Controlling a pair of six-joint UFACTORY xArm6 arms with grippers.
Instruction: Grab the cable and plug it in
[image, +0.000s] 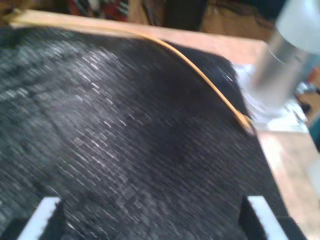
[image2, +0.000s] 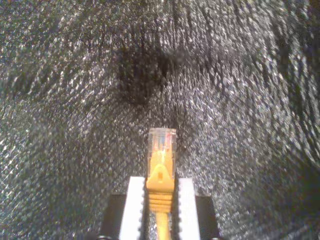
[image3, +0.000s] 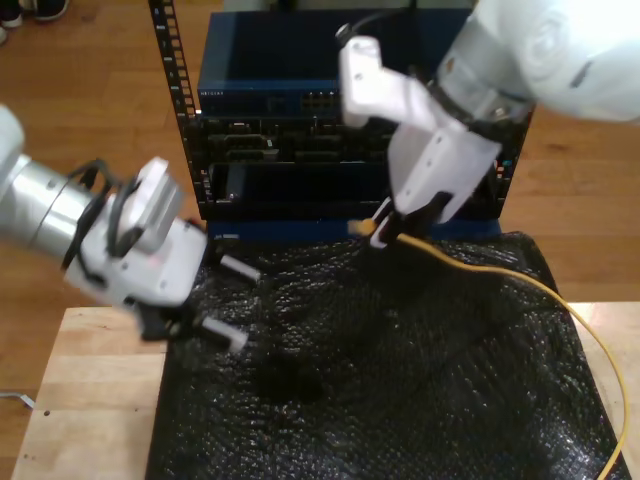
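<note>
While my second gripper (image2: 160, 200) holds the cable (image3: 520, 280) just behind its plug (image2: 161, 145), with both fingers (image2: 134, 205) closed on the yellow strain relief, the clear plug projects straight ahead of the jaws. In the exterior view this gripper (image3: 385, 232) hangs at the upper right, above the black textured mat (image3: 400, 380) and in front of the equipment rack (image3: 330, 130); the cable trails from it across the mat toward that view's right edge. My first gripper (image: 150, 220) stands with its fingers wide apart and holds nothing, hovering over the mat at the exterior view's left (image3: 225, 300). To perform the insertion well, keep the plug square to the chosen port, approach along the port's axis, and avoid dragging slack taut. The latch orientation cannot be told from these views, so verify it before pressing home.
</note>
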